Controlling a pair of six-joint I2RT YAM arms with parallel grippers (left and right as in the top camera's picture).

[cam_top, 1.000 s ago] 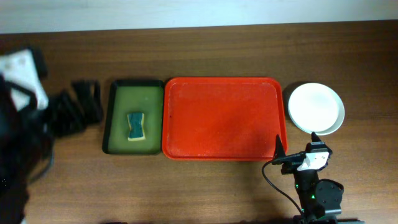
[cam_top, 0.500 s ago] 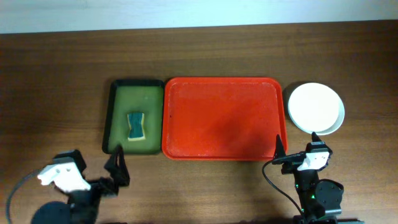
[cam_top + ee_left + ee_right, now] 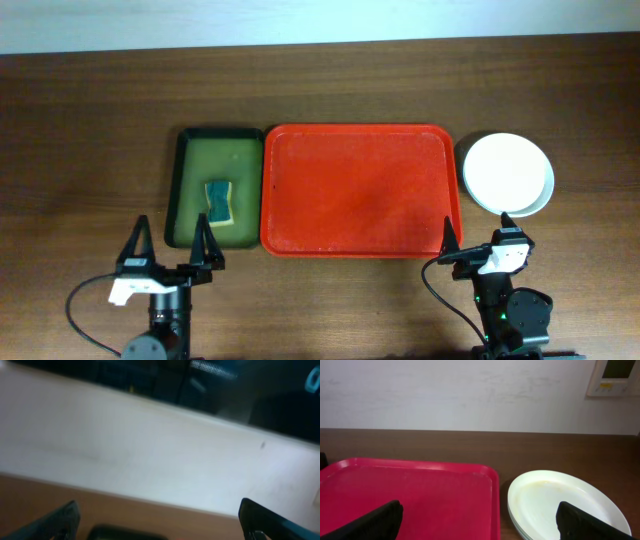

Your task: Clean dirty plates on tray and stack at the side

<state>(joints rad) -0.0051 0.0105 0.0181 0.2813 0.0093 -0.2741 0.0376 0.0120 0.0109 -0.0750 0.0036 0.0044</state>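
Observation:
The red tray (image 3: 360, 190) lies at the table's middle with nothing on it; its right part shows in the right wrist view (image 3: 410, 495). The plates (image 3: 508, 174) sit stacked on the table right of the tray, a white one on top, also in the right wrist view (image 3: 567, 505). My right gripper (image 3: 475, 243) is open and empty at the front, by the tray's front right corner. My left gripper (image 3: 168, 243) is open and empty at the front left, just before the green tray. Its wrist view is blurred.
A dark green tray (image 3: 215, 187) with a black rim lies left of the red tray and holds a blue-and-yellow sponge (image 3: 219, 203). A pale wall runs behind the table's far edge (image 3: 470, 390).
My left arm has swung in from the far left, down to the front left of the table, and now stands with its fingers spread. The right arm has not moved.

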